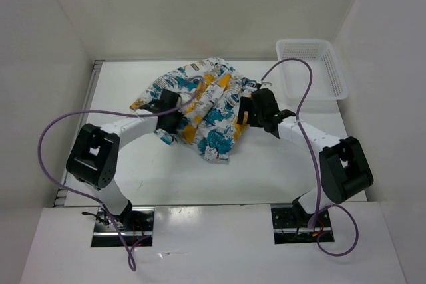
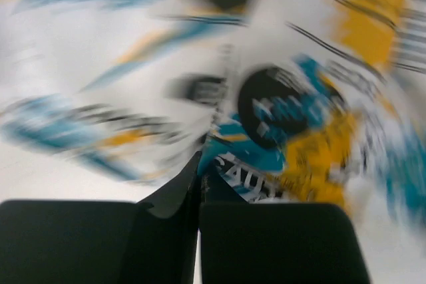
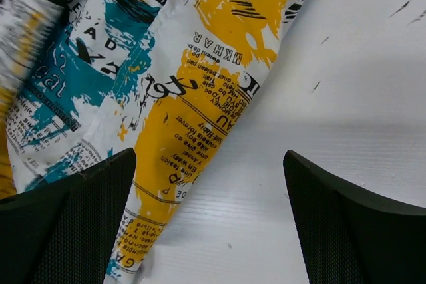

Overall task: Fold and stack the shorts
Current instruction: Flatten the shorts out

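Cotton-look print in teal, yellow-orange and black on white: the shorts (image 1: 200, 108) lie in a rumpled heap at the middle of the white table (image 1: 279, 164), with its long axis running roughly from the far side toward the near edge between the 2 arms.

The left gripper (image 2: 200, 164) sits at the heap's left border. Its black fingers are pressed flat together with their tips against the cloth. That wrist view is smeared, so it cannot be told whether a fold is caught between them.

The right gripper (image 3: 210, 156) hangs at the opposite border, spread wide and grasping nothing. A tapering leg panel covered in yellow and lettering lies under its left finger (image 3: 73, 224), and bare, lightly scuffed tabletop lies under the other.

Both arms are about equally near the cloth, each at its own flank. For the right one, the fabric lies toward its own left. Judging from this, a sideways shift over the hem would come before any pinch.

The fabric looks thin and limp, creased into overlapping ridges, and is likely to sag and slide when lifted. A white plastic mesh basket (image 1: 336, 74) stands at the far right corner, well apart from the heap.
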Robot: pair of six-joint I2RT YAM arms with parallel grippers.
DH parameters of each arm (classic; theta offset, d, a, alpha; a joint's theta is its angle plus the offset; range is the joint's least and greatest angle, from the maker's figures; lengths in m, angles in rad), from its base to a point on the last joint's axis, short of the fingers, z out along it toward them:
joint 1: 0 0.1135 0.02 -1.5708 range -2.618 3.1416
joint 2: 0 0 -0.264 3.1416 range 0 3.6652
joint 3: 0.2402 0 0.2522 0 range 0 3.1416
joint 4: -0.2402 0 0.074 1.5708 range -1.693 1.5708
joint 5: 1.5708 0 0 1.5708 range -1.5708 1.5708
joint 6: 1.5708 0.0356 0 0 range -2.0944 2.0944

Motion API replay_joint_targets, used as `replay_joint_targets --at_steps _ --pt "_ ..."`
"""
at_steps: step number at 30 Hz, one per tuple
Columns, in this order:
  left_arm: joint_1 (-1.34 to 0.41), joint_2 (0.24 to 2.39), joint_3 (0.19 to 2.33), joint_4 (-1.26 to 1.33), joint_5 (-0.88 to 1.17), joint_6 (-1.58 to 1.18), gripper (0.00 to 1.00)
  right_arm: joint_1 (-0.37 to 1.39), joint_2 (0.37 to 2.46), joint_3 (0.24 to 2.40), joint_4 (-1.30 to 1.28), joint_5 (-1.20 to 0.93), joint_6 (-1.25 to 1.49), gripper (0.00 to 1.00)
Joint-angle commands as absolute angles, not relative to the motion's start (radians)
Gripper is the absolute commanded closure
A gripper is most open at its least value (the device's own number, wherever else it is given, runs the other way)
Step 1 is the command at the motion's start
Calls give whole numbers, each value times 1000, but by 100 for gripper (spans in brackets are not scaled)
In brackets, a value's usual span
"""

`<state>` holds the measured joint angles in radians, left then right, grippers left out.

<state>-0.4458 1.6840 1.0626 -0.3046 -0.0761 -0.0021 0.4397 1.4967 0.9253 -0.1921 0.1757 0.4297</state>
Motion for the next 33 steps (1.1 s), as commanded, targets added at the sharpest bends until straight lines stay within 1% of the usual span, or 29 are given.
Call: replay_joint_targets --at_steps 1,2,4,6,7,10,12,14,15,16,17,18,19,21,22,23,26,30,31,33 --pt "-190 1629 1078 -213 -224 0 100 456 1509 957 -147 167 442 5" --pt "-154 1629 1104 -193 -224 0 98 465 1519 966 -147 167 442 5" --pt "-117 1654 1161 -210 -224 0 50 476 1532 979 -138 167 442 5" --pt "-117 1635 1212 -244 -184 0 24 476 1558 1008 -138 167 442 5" --pt "-145 1625 1212 -276 -160 0 12 485 1559 1008 -138 167 442 4" --pt "-205 1560 1189 -354 -114 0 11 485 1568 1035 -138 176 442 4" --pt "-244 1510 1148 -455 -81 0 14 485 1578 1058 -138 187 442 4" --pt "-328 1467 1109 -520 -34 0 17 485 1594 1089 -138 228 433 4" --pt "-363 1453 1082 -550 -34 0 18 485 1624 1107 -158 251 433 4" --pt "-436 1430 1027 -551 -34 0 18 485 1644 1152 -173 306 433 6" --pt "-472 1421 1000 -561 -22 0 18 485 1666 1176 -190 336 433 8" --pt "-506 1410 974 -561 -21 0 18 485 1707 1227 -224 400 443 12" --pt "-567 1410 933 -548 -21 0 16 485 1726 1248 -238 428 459 14" --pt "-626 1410 895 -505 -60 0 15 463 1775 1288 -238 460 483 15" --pt "-649 1420 876 -485 -77 0 15 453 1792 1301 -238 460 492 19" --pt "-684 1420 842 -430 -124 0 13 442 1807 1311 -238 460 506 20" --pt "-695 1469 819 -312 -216 0 12 408 1858 1347 -256 428 543 23" --pt "-704 1532 819 -268 -229 0 12 399 1867 1347 -247 428 555 23" --pt "-704 1548 819 -268 -216 0 14 399 1867 1347 -247 428 555 23" --pt "-722 1577 819 -252 -207 0 26 399 1867 1347 -247 428 555 23"
